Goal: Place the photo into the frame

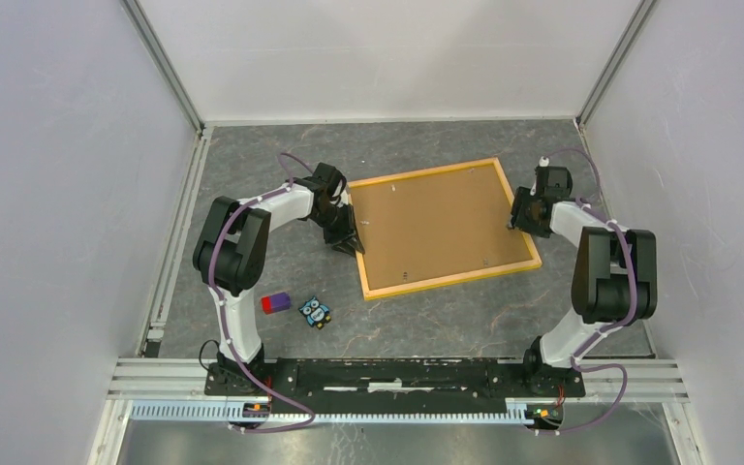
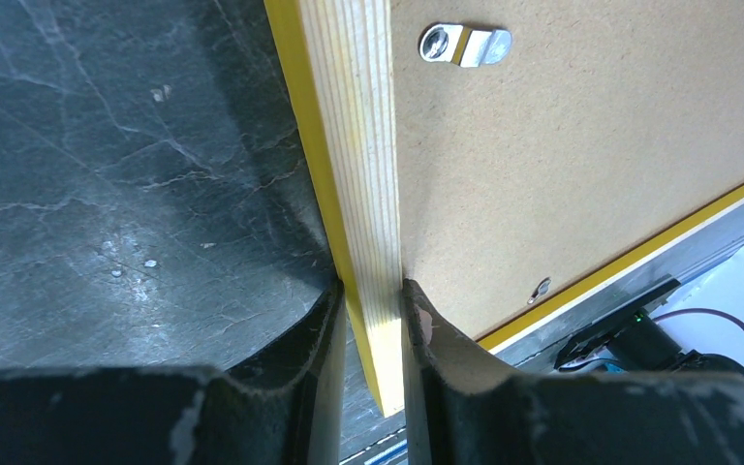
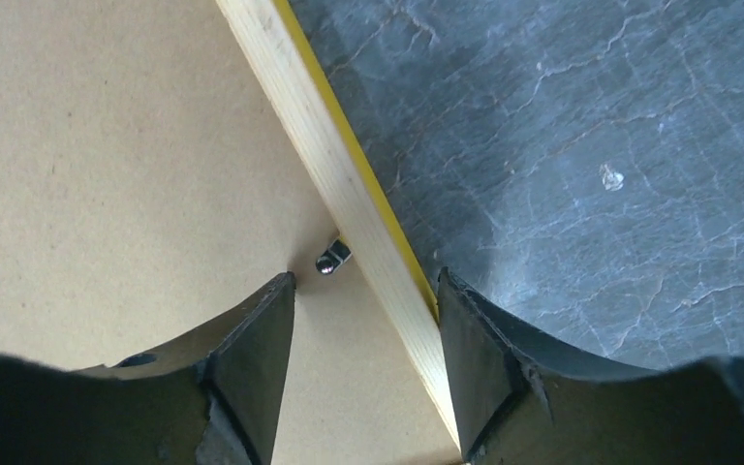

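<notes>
The frame [image 1: 450, 278] lies back-up on the grey table, and its brown hardboard backing [image 1: 436, 218] fills the yellow-orange border. The photo is out of view. My left gripper [image 1: 349, 237] is shut on the frame's left border. In the left wrist view both fingers press the pale wood strip [image 2: 354, 145] at the gripper [image 2: 370, 320]. My right gripper [image 1: 515, 221] stands open astride the right border [image 3: 320, 145]. In the right wrist view the gripper [image 3: 366, 291] has one finger over the backing [image 3: 107, 145] and the other against the border's outer edge.
A small metal turn clip [image 3: 331, 257] sits on the backing just ahead of the right fingers, and another clip [image 2: 465, 44] lies near the left border. A purple-and-red block [image 1: 275, 303] and an owl figure [image 1: 316, 312] lie near the left arm's base. White walls enclose the table.
</notes>
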Robot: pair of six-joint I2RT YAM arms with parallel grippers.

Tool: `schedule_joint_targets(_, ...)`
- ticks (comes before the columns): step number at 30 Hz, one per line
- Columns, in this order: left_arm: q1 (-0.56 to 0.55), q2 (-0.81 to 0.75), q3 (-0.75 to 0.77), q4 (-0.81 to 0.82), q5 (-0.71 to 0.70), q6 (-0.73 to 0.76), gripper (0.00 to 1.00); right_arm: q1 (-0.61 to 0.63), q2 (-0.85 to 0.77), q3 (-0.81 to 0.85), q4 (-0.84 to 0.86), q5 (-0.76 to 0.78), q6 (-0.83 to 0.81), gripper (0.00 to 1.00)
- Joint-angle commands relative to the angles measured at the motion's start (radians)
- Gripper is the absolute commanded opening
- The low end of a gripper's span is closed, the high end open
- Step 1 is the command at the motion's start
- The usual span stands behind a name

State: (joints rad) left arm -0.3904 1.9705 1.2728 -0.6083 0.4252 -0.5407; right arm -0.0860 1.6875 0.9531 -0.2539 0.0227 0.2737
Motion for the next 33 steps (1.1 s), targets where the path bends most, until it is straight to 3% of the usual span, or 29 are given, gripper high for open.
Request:
schedule_joint_targets(1, 0.001, 0.027, 0.000, -0.046, -0.037, 0.061, 0.25, 0.000, -0.091, -0.057, -0.036, -0.069, -0.051, 0.62)
schedule_joint_targets(7, 0.008, 0.039, 0.017, -0.043, -0.032, 0.058, 0.30, 0.003, -0.245, -0.226, -0.024, -0.107, -0.070, 0.61)
schedule_joint_targets(14, 0.066, 0.098, 0.067, -0.009, 0.064, -0.014, 0.39, 0.009, -0.446, -0.454, 0.057, -0.318, -0.002, 0.62)
schedule_joint_targets(21, 0.073, 0.204, 0.306, -0.031, 0.049, -0.083, 0.45, 0.009, -0.571, -0.617, 0.170, -0.449, 0.088, 0.64)
schedule_joint_targets(24, 0.078, 0.265, 0.475, -0.142, -0.039, -0.051, 0.59, 0.009, -0.584, -0.628, 0.167, -0.466, 0.089, 0.66)
schedule_joint_targets(27, 0.079, 0.226, 0.516, -0.203, -0.159, -0.022, 0.83, 0.009, -0.582, -0.580, 0.073, -0.418, 0.010, 0.73)
schedule_joint_targets(30, 0.078, 0.081, 0.392, -0.188, -0.217, -0.015, 0.96, 0.009, -0.573, -0.532, -0.002, -0.314, -0.069, 0.77)
schedule_joint_targets(33, 0.058, -0.128, 0.183, -0.134, -0.214, -0.070, 1.00, 0.008, -0.558, -0.522, -0.010, -0.316, -0.064, 0.79)
